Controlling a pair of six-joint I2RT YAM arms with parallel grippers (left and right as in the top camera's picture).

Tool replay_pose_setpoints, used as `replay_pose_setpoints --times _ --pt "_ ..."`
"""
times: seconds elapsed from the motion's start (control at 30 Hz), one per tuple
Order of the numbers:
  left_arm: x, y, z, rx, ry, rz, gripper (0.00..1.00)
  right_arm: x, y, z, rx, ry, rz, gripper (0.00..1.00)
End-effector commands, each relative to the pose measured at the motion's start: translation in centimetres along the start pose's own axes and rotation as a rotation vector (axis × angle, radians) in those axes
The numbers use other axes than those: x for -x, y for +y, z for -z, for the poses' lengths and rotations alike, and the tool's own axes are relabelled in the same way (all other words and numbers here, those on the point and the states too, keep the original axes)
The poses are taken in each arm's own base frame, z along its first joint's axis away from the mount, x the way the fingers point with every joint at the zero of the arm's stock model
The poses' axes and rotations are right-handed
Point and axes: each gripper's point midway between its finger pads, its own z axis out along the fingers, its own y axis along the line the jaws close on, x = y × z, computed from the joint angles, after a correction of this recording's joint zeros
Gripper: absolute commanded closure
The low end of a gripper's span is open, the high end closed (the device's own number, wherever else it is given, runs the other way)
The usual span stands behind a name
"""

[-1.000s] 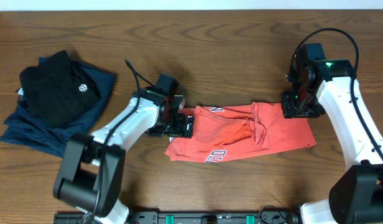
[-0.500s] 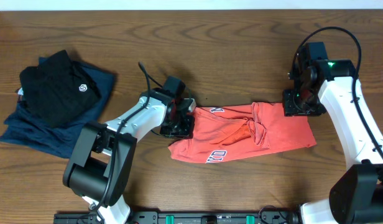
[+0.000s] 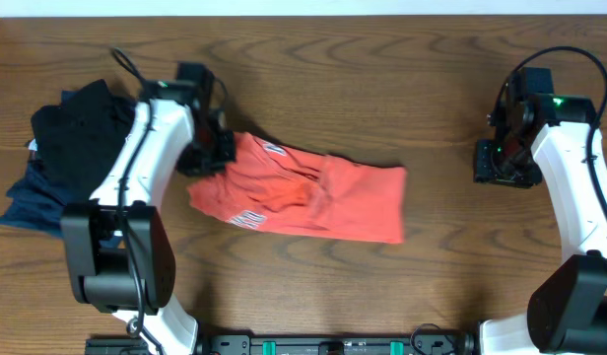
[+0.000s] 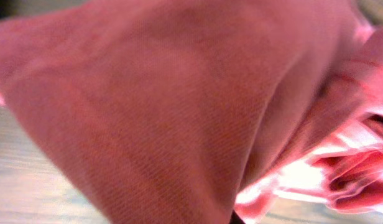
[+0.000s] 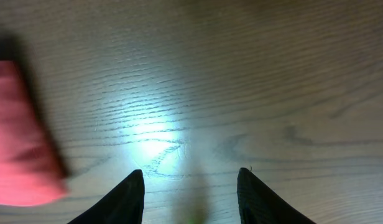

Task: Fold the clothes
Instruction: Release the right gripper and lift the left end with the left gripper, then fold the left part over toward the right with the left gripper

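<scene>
The overhead view was evenly and softly lit. The bench was rendered sharply, with only faint shadows cast beside the arms and along the edge of the T-shirt. A small green light was seen glowing on the right arm. The left wrist view was partly blurred: the T-shirt was out of focus in places, and highlights were blown out towards the lower right. In the right wrist view a white patch of glare was thrown on the wood. The T-shirt's edge was smeared, and the fingers of the right hand were reduced to dark silhouettes.
</scene>
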Motion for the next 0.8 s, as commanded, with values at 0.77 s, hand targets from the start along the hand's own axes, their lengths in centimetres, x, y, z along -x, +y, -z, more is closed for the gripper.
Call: replay_pose_setpoints --times 0.77 --pt "-11.1 -24.1 -5.5 0.072 -0.060 -0.625 0.72 0.2 -0.6 0.6 -0.007 -0.011 -0.001 0.53"
